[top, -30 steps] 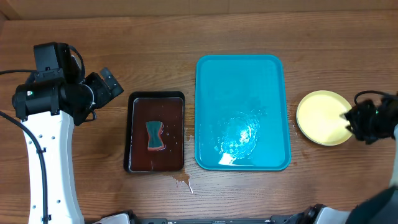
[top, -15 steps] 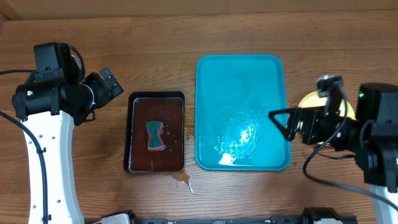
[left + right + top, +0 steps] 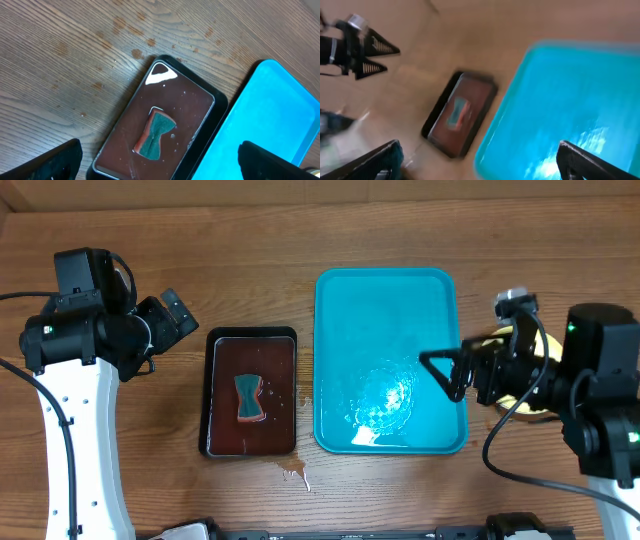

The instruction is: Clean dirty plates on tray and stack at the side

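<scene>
The table (image 3: 250, 240) is carrying the turquoise tray (image 3: 385, 310), which is lying bare of plates and showing only a wet sheen. The right arm (image 3: 600, 380) is now hanging over the tray's right edge, having swung in from the stack beside it within the last second. The plates (image 3: 530, 411) are sitting on the table just right of the tray, mostly hidden under that arm, so their number is not showing. The right gripper (image 3: 441, 376) is standing spread and empty. The left gripper (image 3: 180, 313) is hovering spread too, left of the dark tray (image 3: 252, 333) holding the sponge (image 3: 250, 398). Judging by this, the last plate is lying stacked and the job is wrapping up.
</scene>
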